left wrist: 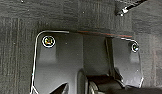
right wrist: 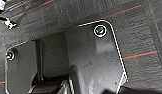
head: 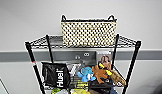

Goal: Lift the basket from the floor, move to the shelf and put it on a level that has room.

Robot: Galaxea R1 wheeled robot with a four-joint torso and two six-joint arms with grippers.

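1. Basket (head: 88, 33) placement looks like the step in hand, and judging by how things lie it is all but done; nearest to the robot, both wrist views look down on the floor (left wrist: 17, 57), dark carpet tiles with faint stripes, crossed in the right wrist view by thin orange lines.

2. Whether either hand is open or closed I cannot tell; nothing in the wrist views looks to be carried, so I judge the arms hang low and free of the load.

3. Further off stands the shelf (head: 34, 63), a black wire rack; its lower tier is crowded with a black bag (head: 56, 74) marked "Huel", a blue soft toy (head: 86, 73), an orange soft toy (head: 102, 72) and a boxed item behind them.

4. Above that clutter, the top level (head: 125, 41) carries the basket upright, roughly centred between the posts, bare wire on both sides; a grey wall (head: 27, 15) lies behind.

5. My judgement: the next move calls for little more than checking that the basket sits square and steady on the wire, well in from the edge.
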